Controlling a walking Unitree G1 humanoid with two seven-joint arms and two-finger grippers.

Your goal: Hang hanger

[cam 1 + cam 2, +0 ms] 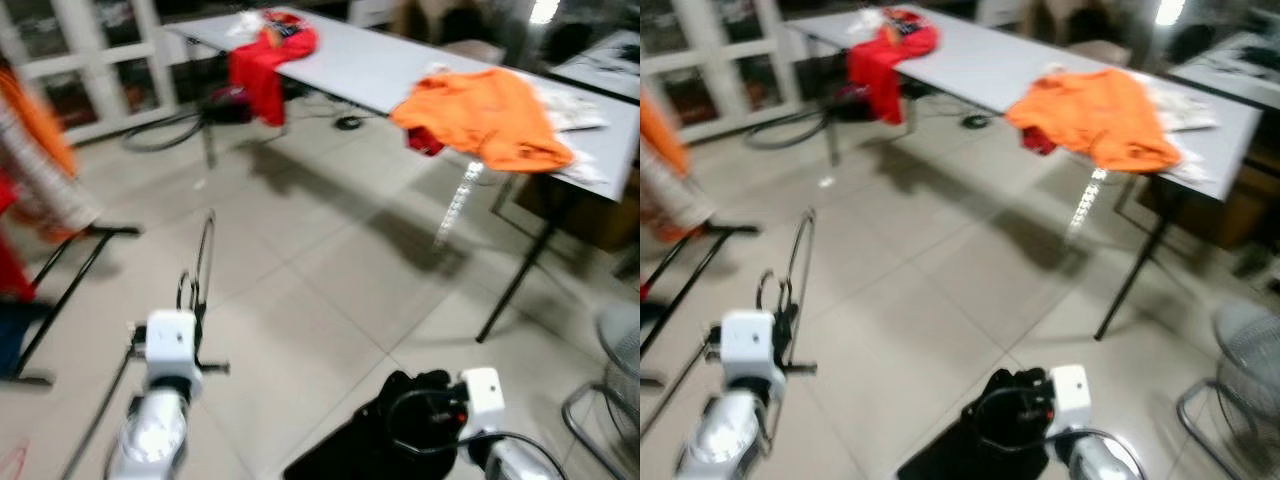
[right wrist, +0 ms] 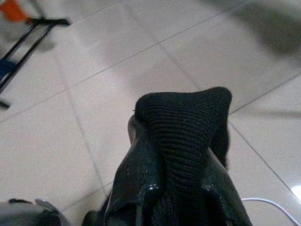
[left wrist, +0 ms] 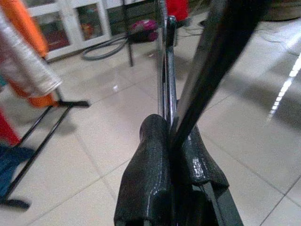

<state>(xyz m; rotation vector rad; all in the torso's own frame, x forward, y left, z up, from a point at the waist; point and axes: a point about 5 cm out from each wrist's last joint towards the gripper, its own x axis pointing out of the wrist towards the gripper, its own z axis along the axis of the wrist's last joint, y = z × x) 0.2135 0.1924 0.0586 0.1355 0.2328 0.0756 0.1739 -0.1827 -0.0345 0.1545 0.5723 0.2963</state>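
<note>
Tiled floor (image 1: 330,270), rack (image 1: 60,260) nearby. Left gripper (image 3: 171,141) is clamping hanger (image 1: 203,262) upright for hanging; right gripper (image 2: 176,141) is pinching black cloth (image 2: 186,117).

Open tiled floor (image 1: 330,270) lies ahead between the clothes rack's black base (image 1: 60,290) at far left and the long grey table (image 1: 400,70) across the far right. The table's slanted leg (image 1: 515,285) and a mesh chair (image 1: 615,390) narrow the near right.

left arm (image 1: 165,385) raised forward, fingers (image 3: 150,165) clamped | right arm (image 1: 490,420) low, fingers (image 2: 136,179) clamped
</note>
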